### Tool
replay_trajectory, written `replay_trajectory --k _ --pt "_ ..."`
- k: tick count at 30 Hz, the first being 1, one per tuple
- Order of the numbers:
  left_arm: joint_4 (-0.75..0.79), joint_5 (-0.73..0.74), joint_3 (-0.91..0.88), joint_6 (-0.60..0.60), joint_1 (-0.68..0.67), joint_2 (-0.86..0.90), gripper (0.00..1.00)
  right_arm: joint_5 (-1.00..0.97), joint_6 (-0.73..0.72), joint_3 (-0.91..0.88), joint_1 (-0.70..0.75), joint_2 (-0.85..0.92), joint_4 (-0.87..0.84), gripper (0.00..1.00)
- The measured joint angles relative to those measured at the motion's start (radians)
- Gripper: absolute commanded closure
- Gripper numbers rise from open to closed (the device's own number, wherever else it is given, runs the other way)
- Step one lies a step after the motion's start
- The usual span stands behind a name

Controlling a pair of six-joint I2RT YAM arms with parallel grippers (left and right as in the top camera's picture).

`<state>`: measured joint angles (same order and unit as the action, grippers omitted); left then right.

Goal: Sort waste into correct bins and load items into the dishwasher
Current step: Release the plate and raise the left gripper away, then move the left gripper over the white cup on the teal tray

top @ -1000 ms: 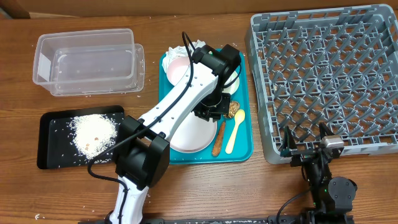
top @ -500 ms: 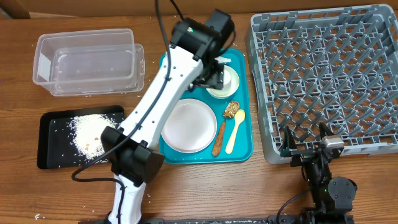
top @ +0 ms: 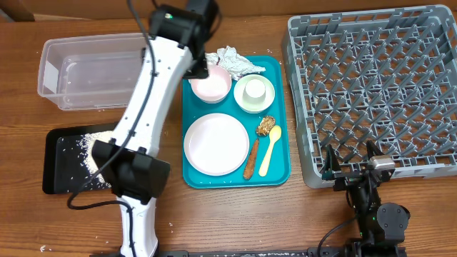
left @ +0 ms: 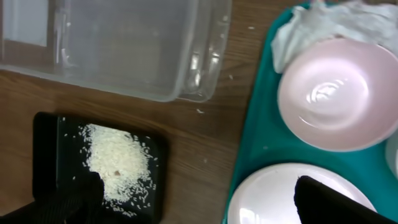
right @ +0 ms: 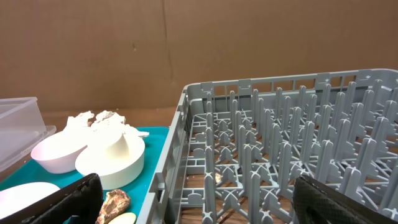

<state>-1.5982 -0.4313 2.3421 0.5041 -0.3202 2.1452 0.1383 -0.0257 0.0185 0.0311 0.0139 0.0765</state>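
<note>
Two sets of jaws stand spread and empty. The left gripper (left: 196, 186) hovers over the teal tray's (top: 280, 107) far-left corner by the pink bowl (top: 209, 83), probably choosing a pick. The right gripper (right: 196, 186) hangs at the dish rack's (top: 378, 86) near edge, handy for loading. Rice (left: 118, 162) lies in the black tray (top: 61, 153); napkin (top: 235, 61), plate (top: 216, 143) and spoon (top: 270, 151) sit on the teal tray.

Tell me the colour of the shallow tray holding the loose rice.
The shallow tray is black, best seen in the left wrist view.
</note>
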Motion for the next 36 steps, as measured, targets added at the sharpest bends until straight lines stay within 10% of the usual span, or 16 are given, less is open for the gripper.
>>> replay_trajectory --k 14,36 --pt "0.002 0.473 0.0 -0.068 0.285 0.0 0.0 -0.001 0.0 0.0 0.0 0.0 0.0 0.0" --pt "0.381 0.604 0.0 -0.299 -0.093 0.009 0.0 0.0 0.0 0.0 0.0 0.0 0.0 0.0"
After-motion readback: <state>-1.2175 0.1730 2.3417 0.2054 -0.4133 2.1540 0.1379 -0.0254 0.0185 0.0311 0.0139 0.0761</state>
